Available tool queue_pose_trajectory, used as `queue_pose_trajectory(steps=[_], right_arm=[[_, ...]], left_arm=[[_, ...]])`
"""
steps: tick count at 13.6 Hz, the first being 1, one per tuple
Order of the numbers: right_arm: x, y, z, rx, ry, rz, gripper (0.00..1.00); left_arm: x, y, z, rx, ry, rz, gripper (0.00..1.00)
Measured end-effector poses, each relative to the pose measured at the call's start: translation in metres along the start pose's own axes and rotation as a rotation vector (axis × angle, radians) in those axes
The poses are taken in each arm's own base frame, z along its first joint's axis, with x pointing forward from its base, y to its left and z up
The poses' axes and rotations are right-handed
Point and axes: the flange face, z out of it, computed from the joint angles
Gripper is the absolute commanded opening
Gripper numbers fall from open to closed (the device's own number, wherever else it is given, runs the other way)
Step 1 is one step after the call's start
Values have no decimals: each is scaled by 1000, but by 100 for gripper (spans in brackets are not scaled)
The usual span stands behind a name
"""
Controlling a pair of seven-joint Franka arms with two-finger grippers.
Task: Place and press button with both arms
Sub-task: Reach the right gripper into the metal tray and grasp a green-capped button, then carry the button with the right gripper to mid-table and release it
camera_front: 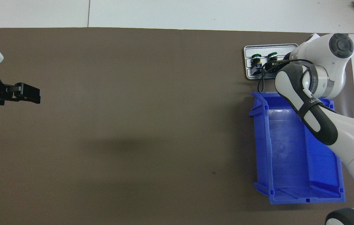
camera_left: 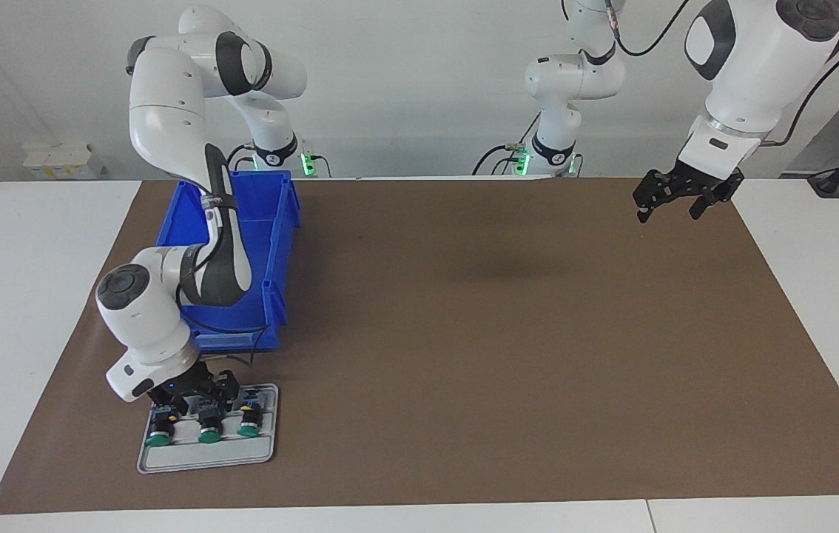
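Three green-capped buttons lie in a row on a grey tray (camera_left: 205,459), caps pointing away from the robots: one toward the right arm's end (camera_left: 159,440), a middle one (camera_left: 209,435) and a third (camera_left: 248,430). My right gripper (camera_left: 181,403) is down on the tray, at the dark bases of the first two buttons. From overhead, two buttons (camera_front: 256,56) (camera_front: 272,54) show and the right arm's wrist (camera_front: 320,72) hides the rest. My left gripper (camera_left: 669,213) (camera_front: 35,95) hangs open and empty, high over the mat at the left arm's end.
An empty blue bin (camera_left: 271,222) (camera_front: 289,150) stands on the brown mat (camera_left: 501,333), nearer to the robots than the tray and close beside it. The right arm reaches over the bin. White table borders the mat.
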Motion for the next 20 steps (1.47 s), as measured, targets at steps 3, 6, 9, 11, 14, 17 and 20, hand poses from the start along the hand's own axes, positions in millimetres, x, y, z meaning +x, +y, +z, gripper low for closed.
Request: queue_pose_trajectory(steps=[3,6,9,11,14,17,20], right_arm=[[0,0,0,0,-1,0,0],[2,0,-9,2,11,9,0],[10,-2,-44,0,59,73,0],[13,-9,-77,0,75,97,0],[12,-40,-119,11,67,114,0],[6,-113,-137,33,43,168,0],[-7,-199,-140,37,28,187,0]], left_arm=[[0,0,0,0,0,0,100],[0,0,0,0,0,0,100],[0,0,0,0,0,0,100],[0,0,0,0,0,0,100],[0,0,0,0,0,0,100],[0,0,0,0,0,0,100],[0,0,0,0,0,0,100]])
